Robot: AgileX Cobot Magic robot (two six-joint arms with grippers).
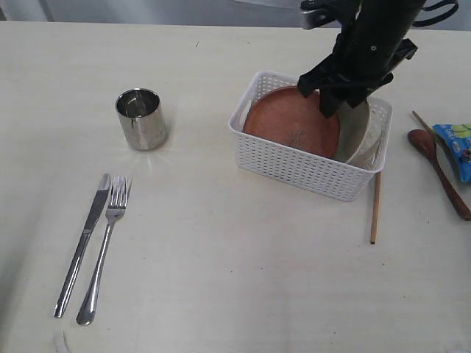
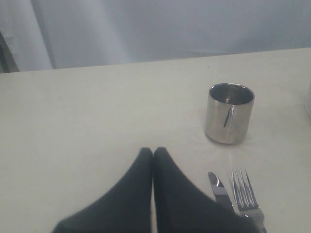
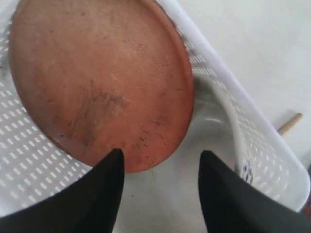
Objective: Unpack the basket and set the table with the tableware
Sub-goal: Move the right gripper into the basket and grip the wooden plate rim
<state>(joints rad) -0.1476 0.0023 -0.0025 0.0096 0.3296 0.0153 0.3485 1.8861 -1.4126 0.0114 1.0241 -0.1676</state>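
Note:
The white basket (image 1: 294, 168) stands on the table (image 1: 221, 257), right of centre. Inside it a brown plate (image 1: 291, 121) leans tilted, and a white bowl (image 1: 366, 136) sits against the right wall. My right gripper (image 1: 338, 101) reaches down into the basket, open; in its wrist view the gripper (image 3: 162, 156) straddles the plate's (image 3: 97, 77) lower edge and the bowl (image 3: 214, 121), gripping nothing. On the table lie the steel cup (image 1: 140, 118), knife (image 1: 82, 243), fork (image 1: 107, 246), wooden spoon (image 1: 440, 170) and a chopstick (image 1: 375, 209). My left gripper (image 2: 153, 151) is shut and empty, well away from the cup (image 2: 229, 112).
A blue chip bag (image 1: 456, 147) lies at the right edge beside the spoon, with a second chopstick (image 1: 422, 120) just behind it. The knife tip (image 2: 217, 185) and fork tines (image 2: 243, 187) lie right of the left fingers. A grey curtain backs the table's far edge.

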